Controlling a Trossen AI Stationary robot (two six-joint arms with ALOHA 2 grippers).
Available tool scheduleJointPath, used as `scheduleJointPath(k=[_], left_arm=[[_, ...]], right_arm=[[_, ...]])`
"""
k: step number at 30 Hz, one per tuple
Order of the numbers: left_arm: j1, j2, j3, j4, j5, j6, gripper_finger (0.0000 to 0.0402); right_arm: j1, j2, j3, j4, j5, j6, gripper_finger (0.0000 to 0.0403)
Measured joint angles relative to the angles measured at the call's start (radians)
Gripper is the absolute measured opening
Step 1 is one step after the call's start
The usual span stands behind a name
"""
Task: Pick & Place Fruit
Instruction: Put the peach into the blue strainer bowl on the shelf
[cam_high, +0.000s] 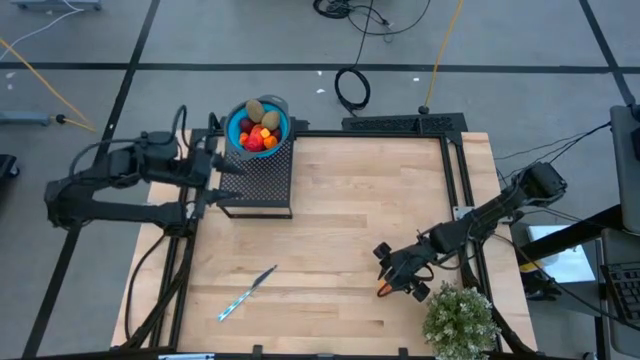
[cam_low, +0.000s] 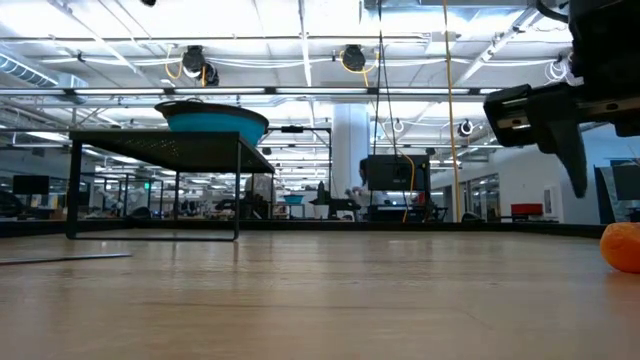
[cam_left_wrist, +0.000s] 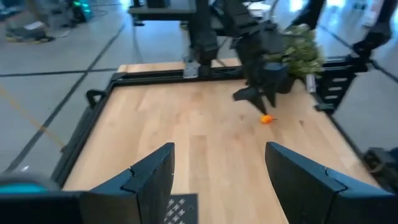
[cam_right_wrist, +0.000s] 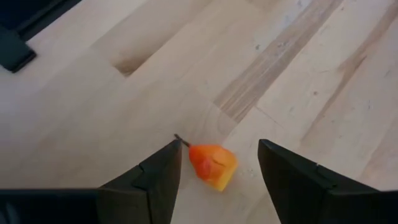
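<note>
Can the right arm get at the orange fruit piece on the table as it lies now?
Probably yes. The right end effector hangs over the orange fruit piece, fingers open either side of it. The wood around it is bare; the green plant stands close by, but not between them.

Grey floor (cam_high: 250, 40) crossed by dark lines and cables; bright ceiling lights (cam_low: 300, 20) over an open hall.
</note>
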Motion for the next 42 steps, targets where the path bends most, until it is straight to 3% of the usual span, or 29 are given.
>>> scheduleJointPath(k=[11, 17, 24, 34, 42], left_arm=[[0.000, -0.304, -0.330, 0.161, -0.071, -0.061, 0.0250], [0.000, -0.465, -0.442, 0.158, -0.153, -0.089, 0.0250], [0.000, -0.600, -0.527, 0.158, -0.162, -0.090, 0.0250], [0.000, -0.648, -0.560, 0.193, -0.162, -0.113, 0.0250], [0.001, -0.648, -0.560, 0.187, -0.162, -0.113, 0.0250]], right_arm=[[0.002, 0.008, 0.000, 0.006, 0.004, -0.047, 0.0208], [0.002, 0.082, 0.000, 0.025, 0.005, -0.084, 0.0208], [-0.001, 0.145, 0.000, 0.026, 0.046, -0.178, 0.0208], [-0.003, 0.146, 0.000, 0.029, 0.050, -0.185, 0.0204], [-0.003, 0.147, 0.000, 0.033, 0.056, -0.185, 0.0156]])
